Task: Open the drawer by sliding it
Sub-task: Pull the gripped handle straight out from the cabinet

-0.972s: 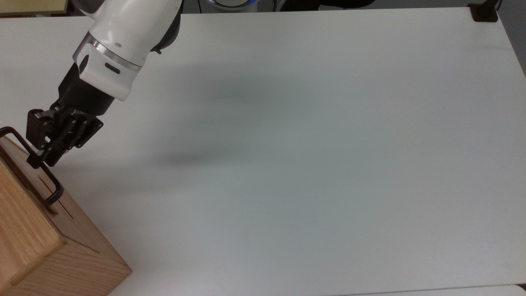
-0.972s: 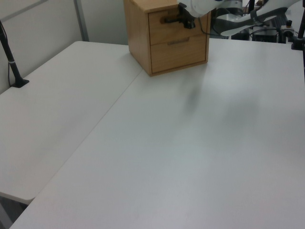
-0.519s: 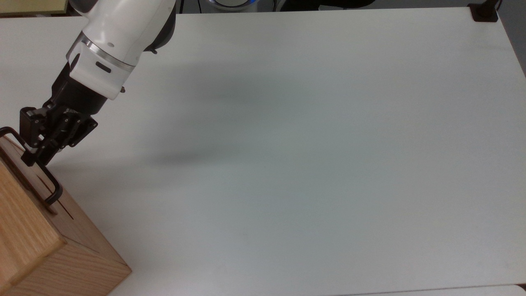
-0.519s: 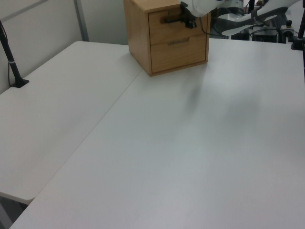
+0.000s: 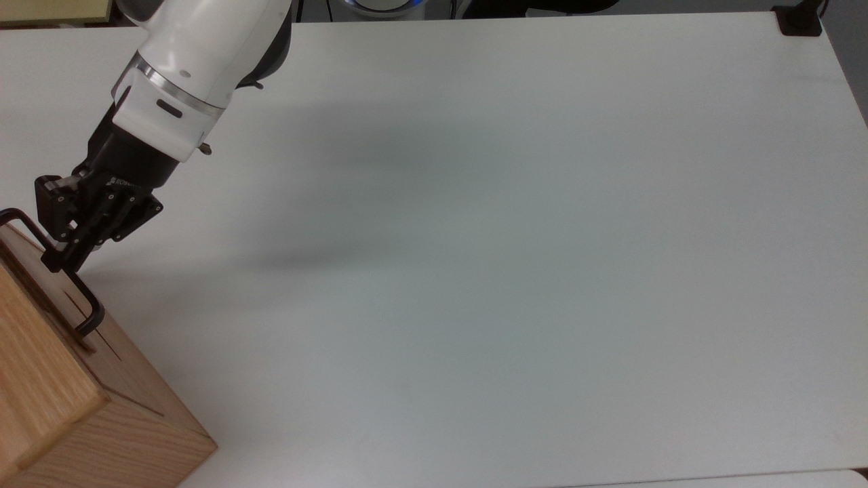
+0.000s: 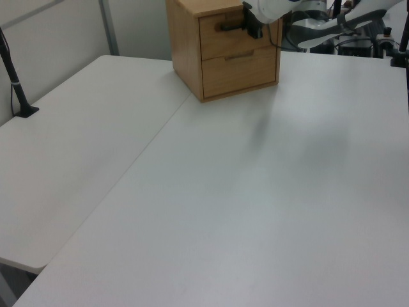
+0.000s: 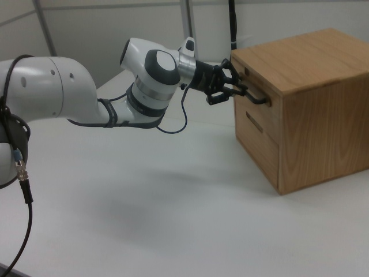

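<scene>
The drawer [image 6: 225, 39] is the upper one in a light wood box [image 6: 185, 45] and its front looks flush with the casing. Its black bar handle [image 5: 80, 291] runs across the front panel [image 5: 37, 295] at the top view's lower left. My gripper [image 5: 57, 261] is shut on this handle near the bar's middle, with the white arm reaching in from the upper left. In the left view the gripper [image 6: 250, 27] grips the handle's right part. In the right view the gripper [image 7: 237, 88] meets the handle [image 7: 256, 97] from the left.
A second drawer [image 6: 240, 71] with a slot grip sits below the first. The white table [image 5: 508, 257] stretches wide to the top view's right. A black post [image 6: 14, 80] is clamped at the left view's left edge. A cable [image 7: 26, 190] hangs by the arm's base.
The gripper slid a little along the handle toward the top view's left and its fingers closed on the bar. The drawer front has not visibly moved.
</scene>
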